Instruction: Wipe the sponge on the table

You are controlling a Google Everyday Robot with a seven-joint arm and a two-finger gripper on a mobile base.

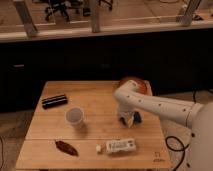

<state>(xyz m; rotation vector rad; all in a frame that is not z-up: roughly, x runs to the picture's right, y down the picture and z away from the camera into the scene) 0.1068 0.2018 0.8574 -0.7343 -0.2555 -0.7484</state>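
A small dark-blue soft sponge (136, 118) lies flat on a square tabletop of pale wooden planks (100, 92), well to the right of a white paper cup (75, 117) as the camera sees it and at about the same depth. The gripper (125, 120) points straight down on the cup-side edge of the sponge. Its two fingers are drawn together, and they seem to be pinching the soft block, though the contact itself is hard to make out. A low, closed grip like this would suit pressing the sponge to the wood and dragging it across. The white arm (155, 105) arches in from the right edge of the view, bending over a round orange-brown object (137, 85) that sits farther back than the cup and beyond the sponge. Bare planks lie between the cup and the sponge, which gives room for a stroke. A flat black bar (54, 101) lies behind and to the left of the cup. In front of the cup, near the table's front edge, lie a reddish-brown lump (66, 147) to the left and a white labelled tube (117, 146) to the right
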